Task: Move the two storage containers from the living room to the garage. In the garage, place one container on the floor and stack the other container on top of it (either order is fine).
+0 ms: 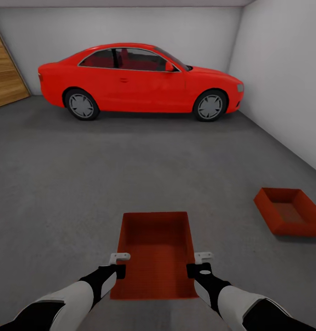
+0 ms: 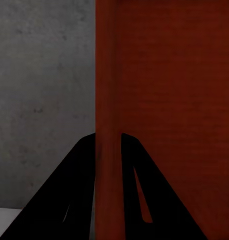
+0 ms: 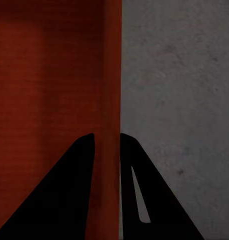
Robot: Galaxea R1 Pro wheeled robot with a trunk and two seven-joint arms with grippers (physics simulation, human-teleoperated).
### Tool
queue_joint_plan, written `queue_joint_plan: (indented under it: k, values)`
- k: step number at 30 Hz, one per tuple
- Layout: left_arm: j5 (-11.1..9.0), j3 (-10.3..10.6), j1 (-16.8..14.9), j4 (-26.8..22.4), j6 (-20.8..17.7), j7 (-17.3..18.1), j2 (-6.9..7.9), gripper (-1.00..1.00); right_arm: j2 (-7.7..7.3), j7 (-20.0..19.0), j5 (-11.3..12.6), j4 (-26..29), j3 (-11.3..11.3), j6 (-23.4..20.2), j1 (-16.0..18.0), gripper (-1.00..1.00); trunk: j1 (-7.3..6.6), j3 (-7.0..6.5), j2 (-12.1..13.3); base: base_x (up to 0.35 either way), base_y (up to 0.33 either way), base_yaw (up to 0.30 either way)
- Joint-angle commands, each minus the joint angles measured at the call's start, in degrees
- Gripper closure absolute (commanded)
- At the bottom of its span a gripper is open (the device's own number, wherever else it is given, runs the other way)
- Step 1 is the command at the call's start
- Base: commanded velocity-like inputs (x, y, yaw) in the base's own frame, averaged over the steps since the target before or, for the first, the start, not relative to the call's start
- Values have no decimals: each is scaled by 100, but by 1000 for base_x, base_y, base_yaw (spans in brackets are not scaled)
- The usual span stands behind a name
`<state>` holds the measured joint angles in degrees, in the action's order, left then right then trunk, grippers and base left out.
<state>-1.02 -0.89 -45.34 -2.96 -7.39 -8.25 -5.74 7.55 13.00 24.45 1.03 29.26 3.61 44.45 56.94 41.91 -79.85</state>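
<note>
Head view: two containers [image 1: 154, 248] [image 1: 289, 210]; left hand [image 1: 119, 258], right hand [image 1: 203, 256] each clamping nearer one's walls.

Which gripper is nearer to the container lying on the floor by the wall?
Right. The right gripper is on the held container's wall facing the floor container; the left gripper holds the far wall.

garage | red car [image 1: 141, 80] | concrete floor [image 1: 61, 184] | white walls [image 1: 286, 78] | probably wooden door [image 1: 6, 73]
</note>
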Motion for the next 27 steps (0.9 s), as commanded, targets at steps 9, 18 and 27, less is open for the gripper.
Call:
queue_joint_plan:
  k: [9, 18, 27]
  values:
    - [75, 159, -1, -30, 150, -53, 109, 100, 0, 19, 139, -51, 19, 32, 2, 100, 3, 4, -2, 322, 0, 0]
    - [75, 159, -1, -30, 150, -53, 105, 100, 0, 19, 139, -51, 19, 35, 2, 100, 3, 4, -2, 322, 0, 0]
    - [75, 159, -1, -30, 150, -53, 102, 100, -4, 19, 139, -51, 19, 35, 2, 100, 3, 4, -2, 322, 0, 0]
